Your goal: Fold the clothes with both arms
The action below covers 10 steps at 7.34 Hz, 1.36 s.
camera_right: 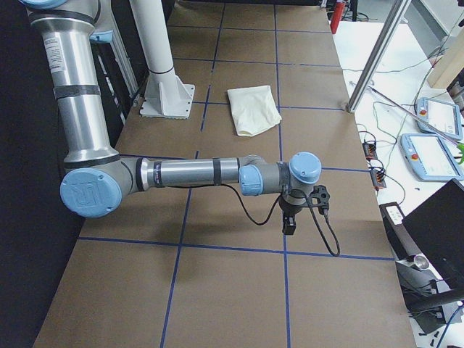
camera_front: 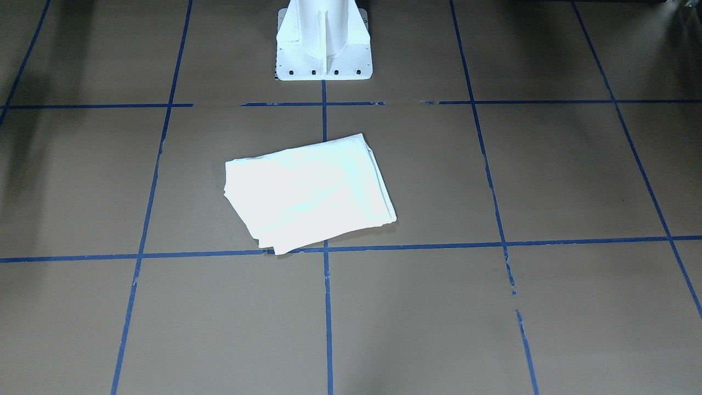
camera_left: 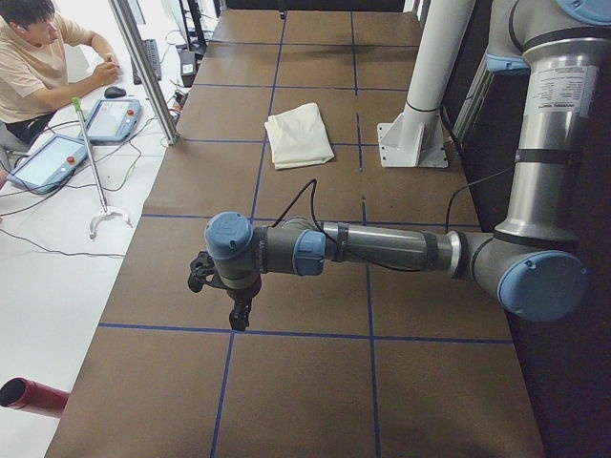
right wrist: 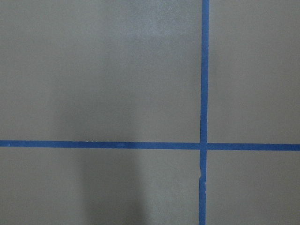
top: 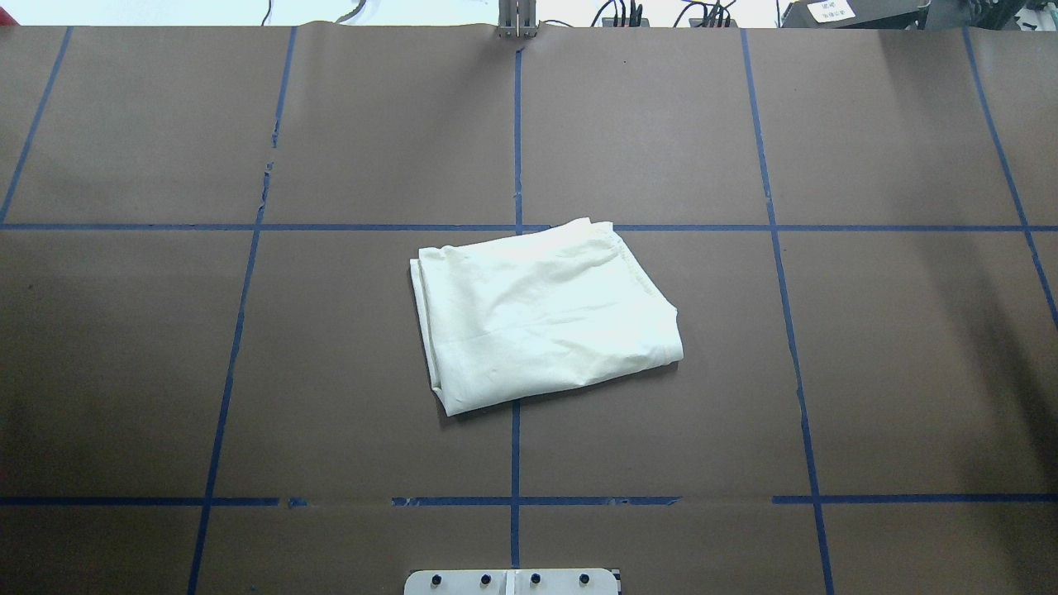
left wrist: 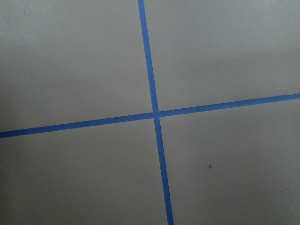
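Shirt (top: pixel 541 318) folded | left hand (camera_left: pixel 238 317), right hand (camera_right: pixel 288 226) both well apart from it | spread: cannot tell

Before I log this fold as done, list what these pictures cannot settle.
T-shirt: print, neck and sleeves do not show; its own folds hide them in every view.
Left gripper: seen only in the exterior left view, too small to tell open or shut.
Right gripper: likewise, seen only in the exterior right view.

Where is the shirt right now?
In the overhead view the folded shirt lies mid-table, straddling the centre tape line with more of it on the robot's right, a little ahead of the white pedestal base.
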Each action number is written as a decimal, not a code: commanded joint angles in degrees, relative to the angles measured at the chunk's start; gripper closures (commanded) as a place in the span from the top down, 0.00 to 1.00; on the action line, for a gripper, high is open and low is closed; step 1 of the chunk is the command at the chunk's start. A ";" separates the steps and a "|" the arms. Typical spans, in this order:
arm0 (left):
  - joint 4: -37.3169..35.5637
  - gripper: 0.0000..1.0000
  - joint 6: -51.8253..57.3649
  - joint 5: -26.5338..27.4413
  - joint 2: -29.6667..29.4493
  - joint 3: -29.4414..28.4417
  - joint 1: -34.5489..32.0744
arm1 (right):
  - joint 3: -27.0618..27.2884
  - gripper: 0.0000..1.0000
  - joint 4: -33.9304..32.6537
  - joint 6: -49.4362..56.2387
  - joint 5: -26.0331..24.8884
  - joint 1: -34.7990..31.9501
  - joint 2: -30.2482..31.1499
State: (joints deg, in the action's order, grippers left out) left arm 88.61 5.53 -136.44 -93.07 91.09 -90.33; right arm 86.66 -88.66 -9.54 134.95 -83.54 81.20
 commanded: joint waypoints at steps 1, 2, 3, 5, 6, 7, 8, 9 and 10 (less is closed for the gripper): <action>-0.01 1.00 -0.08 0.21 0.17 -0.22 -0.02 | 2.55 1.00 -2.57 -0.39 0.23 0.04 0.28; -0.01 1.00 -0.26 0.21 0.17 -0.30 -0.02 | 2.46 1.00 -2.66 -0.39 0.23 0.04 0.28; 0.07 1.00 -0.26 0.21 0.17 -0.04 -0.02 | 2.37 1.00 -2.57 -0.39 0.23 0.04 0.36; 0.07 1.00 -0.43 0.30 0.17 0.14 -0.02 | 2.29 1.00 -2.57 -0.39 0.14 0.13 0.36; 0.07 1.00 -0.43 0.30 0.17 -0.12 -0.02 | 2.37 1.00 -2.57 -0.39 0.14 0.13 0.37; 0.07 1.00 -0.52 0.39 0.17 -0.13 -0.02 | 2.20 1.00 -2.57 -0.39 0.14 0.13 0.45; -0.01 1.00 -0.52 0.39 0.09 0.13 -0.02 | 2.11 1.00 -2.48 -0.39 0.14 0.13 0.89; -0.01 1.00 -0.52 0.39 0.08 0.05 0.07 | 1.93 1.00 -1.70 0.48 -0.30 0.13 2.89; -0.01 1.00 -0.52 0.39 0.08 0.14 -0.02 | 2.28 1.00 -1.69 0.75 -0.30 0.04 3.44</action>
State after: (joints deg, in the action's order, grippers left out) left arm 88.61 5.01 -136.06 -92.98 91.16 -90.33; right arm 88.76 -90.64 -9.31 134.81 -83.42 83.45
